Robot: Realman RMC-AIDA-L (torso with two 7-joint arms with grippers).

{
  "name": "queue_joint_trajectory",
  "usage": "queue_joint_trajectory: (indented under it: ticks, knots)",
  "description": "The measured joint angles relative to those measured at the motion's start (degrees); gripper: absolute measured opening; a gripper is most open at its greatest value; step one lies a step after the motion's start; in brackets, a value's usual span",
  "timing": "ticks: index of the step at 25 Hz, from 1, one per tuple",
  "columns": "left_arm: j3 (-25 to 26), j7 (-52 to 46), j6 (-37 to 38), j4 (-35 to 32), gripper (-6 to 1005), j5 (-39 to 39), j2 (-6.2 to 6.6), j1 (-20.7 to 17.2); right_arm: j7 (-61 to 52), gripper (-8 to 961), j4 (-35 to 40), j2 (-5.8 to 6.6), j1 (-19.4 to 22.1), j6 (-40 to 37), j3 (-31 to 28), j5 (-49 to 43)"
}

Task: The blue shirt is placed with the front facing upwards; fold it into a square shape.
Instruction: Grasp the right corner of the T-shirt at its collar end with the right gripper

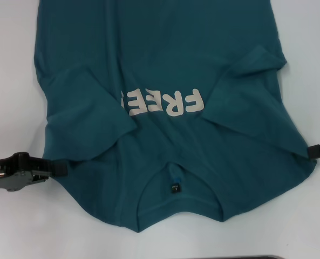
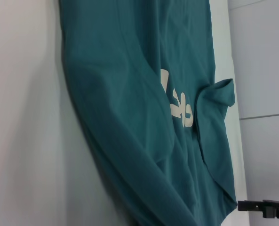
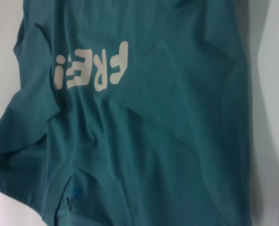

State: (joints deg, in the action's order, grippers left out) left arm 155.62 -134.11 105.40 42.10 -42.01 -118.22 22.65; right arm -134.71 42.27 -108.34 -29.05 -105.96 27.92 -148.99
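While spread face-up across worktop, collar toward near edge: blue shirt, soft matte cotton, both sleeves folded inward, "FREE" lettering partly covered. Left gripper and right gripper at shoulder edges; left jaws closed, right jaws open. Advice: lift both shoulders evenly, keeping tension.

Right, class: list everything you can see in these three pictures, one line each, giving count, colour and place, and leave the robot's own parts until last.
Blue shirt: one, dark teal-blue, spread front-up across the table, collar nearest the robot, both sleeves folded inward over the body.
Lettering: one print, pale pinkish-white, on the chest, partly covered by the left sleeve.
Neck label: one, dark with a blue tab, inside the collar.
Table: one, white, under the shirt.
Left gripper: one, black, at the shirt's left shoulder edge.
Right gripper: one, black, at the shirt's right edge.
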Motion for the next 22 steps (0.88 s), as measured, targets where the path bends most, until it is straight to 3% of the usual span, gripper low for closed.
queue_joint_trajectory:
  ticks: [22]
  knots:
    - [-0.1, 0.2, -0.3, -0.1, 24, 0.0, -0.18, -0.1, -3.0, 879, -0.7, -2.12, -1.5, 5.1, 5.0, -0.3]
